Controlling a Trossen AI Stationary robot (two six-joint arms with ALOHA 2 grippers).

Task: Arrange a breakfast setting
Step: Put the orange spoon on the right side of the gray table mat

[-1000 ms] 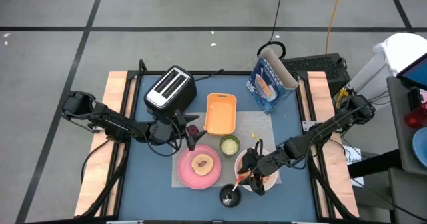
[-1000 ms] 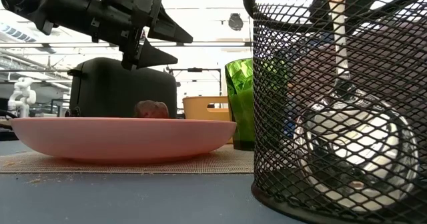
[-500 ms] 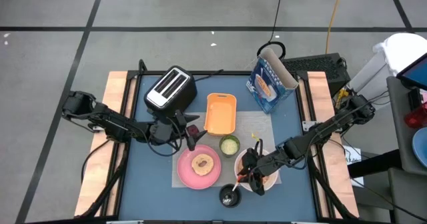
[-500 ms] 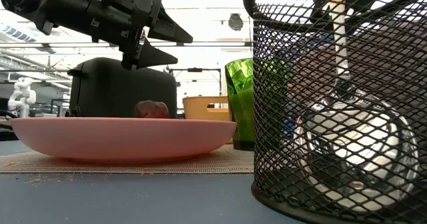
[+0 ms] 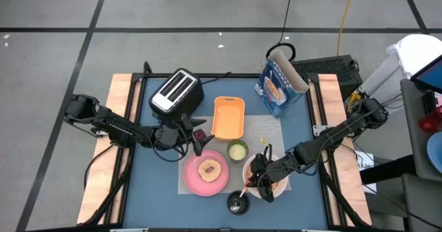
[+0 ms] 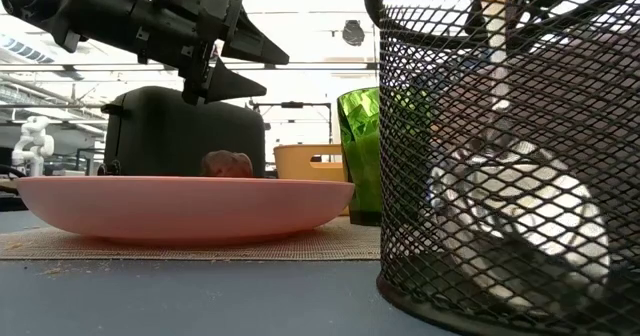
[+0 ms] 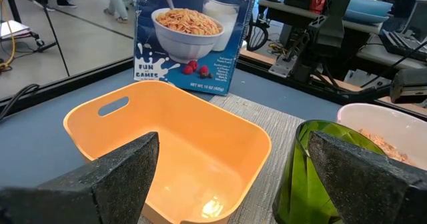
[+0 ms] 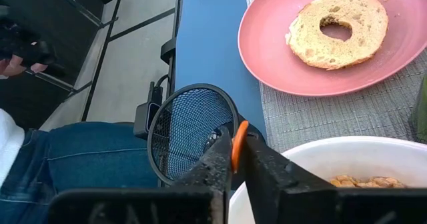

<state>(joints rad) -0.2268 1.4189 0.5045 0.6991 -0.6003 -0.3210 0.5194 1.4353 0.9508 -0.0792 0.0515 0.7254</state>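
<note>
Since the earlier frame, the red-handled spoon (image 6: 492, 36) has shifted inside the black wire-mesh cup (image 5: 238, 204). Left gripper (image 5: 198, 142), fingers apart, hovers left of that cup; right gripper (image 8: 235, 159) clamps the spoon just above it.

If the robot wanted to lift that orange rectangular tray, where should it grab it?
Probably by a side wall, from above. The orange rectangular tray lies flat and open-topped, with thin upright walls a two-finger gripper could straddle. The open left gripper is nearest; the wall with the slot handle looks free of neighbours.
</note>
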